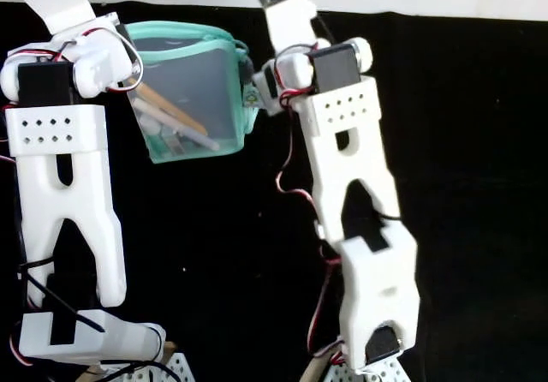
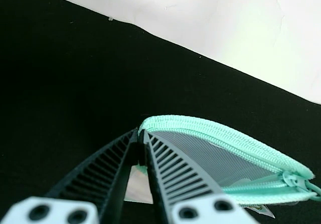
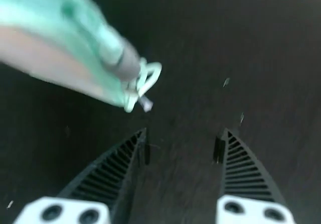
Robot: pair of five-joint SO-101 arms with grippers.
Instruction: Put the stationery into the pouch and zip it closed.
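**Soft pouch pinched on the left, zip pull waiting on the right**

The left gripper (image 2: 140, 133) is squeezed tight on the left end of the pouch (image 1: 193, 99). The pouch is near the far edge of the table (image 1: 462, 142), with the stationery (image 1: 175, 116) inside. It looks soft, light and floppy, so it may bend when pulled. The best spot to grab is the little zip pull (image 3: 143, 81). The right gripper (image 3: 183, 138) is spread wide just beside it, holding nothing. How far the zip is shut is hard to tell.

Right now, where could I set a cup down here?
The black table right of the right arm is bare; a narrower strip lies between the arms, below the pouch. Crowded around the pouch, by left hand and right hand.
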